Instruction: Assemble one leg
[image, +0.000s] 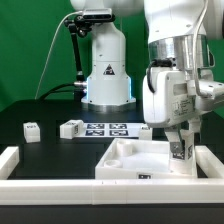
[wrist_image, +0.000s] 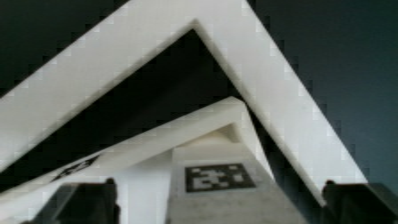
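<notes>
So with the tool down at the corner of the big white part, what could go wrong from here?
1. The tool sits close against the white tray-like part; its fingers may catch a raised wall.
2. In the wrist view a tagged leg appears between the fingers, but whether it is gripped is unclear, so it could tilt or slip.
3. Two loose tagged pieces lie on the table and might get swept by the arm.

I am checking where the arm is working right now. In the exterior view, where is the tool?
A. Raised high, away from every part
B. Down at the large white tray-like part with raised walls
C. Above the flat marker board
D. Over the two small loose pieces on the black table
B: the tool is low at the large white tray-like part with raised walls, far from the small tagged white pieces.
</notes>
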